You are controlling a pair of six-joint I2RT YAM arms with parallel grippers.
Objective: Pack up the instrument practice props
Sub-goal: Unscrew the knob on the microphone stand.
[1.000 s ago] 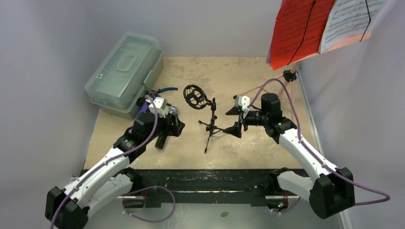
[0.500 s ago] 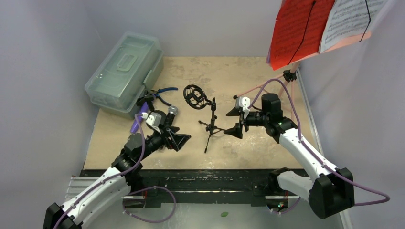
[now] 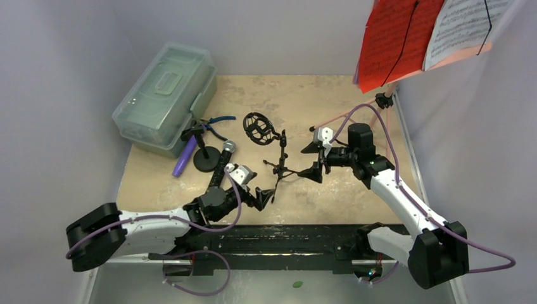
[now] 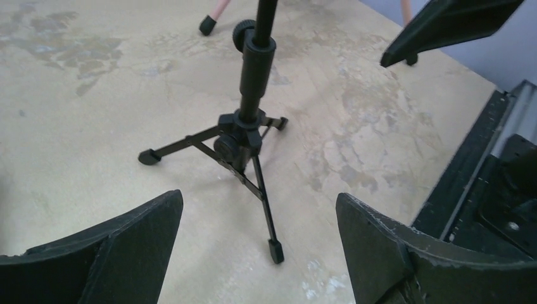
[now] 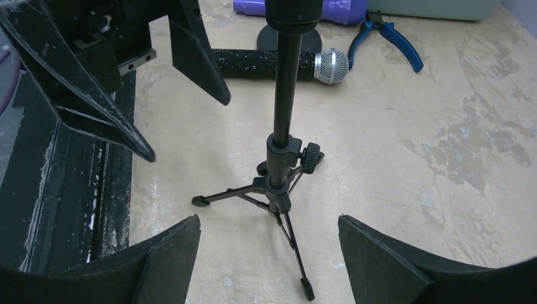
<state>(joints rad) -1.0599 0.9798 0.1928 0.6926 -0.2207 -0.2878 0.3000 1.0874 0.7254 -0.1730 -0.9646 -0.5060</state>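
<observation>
In the middle of the counter [image 3: 329,190] a black tripod [image 3: 279,166] stands upright on three spread legs. A round black cradle [image 3: 256,127] sits at the top of its pole.

The left fingers [image 3: 259,196] are spread wide and hold nothing. They sit low on the near side of the tripod, facing it. The left wrist view shows the legs between the two fingers, touching neither.

The right fingers [image 3: 311,173] are likewise parted and empty, on the right side of the pole. The right wrist view shows the pole centred between them and apart from both.

Left of the tripod a black and silver microphone [image 3: 220,170] lies flat, its silver head toward the far side. Just beside it stands a small black stand with a round base [image 3: 204,162]. A purple microphone [image 3: 183,158] lies on the counter left of that base.

Blue-handled pliers [image 3: 218,121] lie behind these, near a clear greenish case [image 3: 166,88] with its lid shut in the far left corner.

At the far right a pink music stand [image 3: 384,99] rests its legs on the counter. It carries red pages [image 3: 392,38] and a white page [image 3: 465,22] of printed notes.
</observation>
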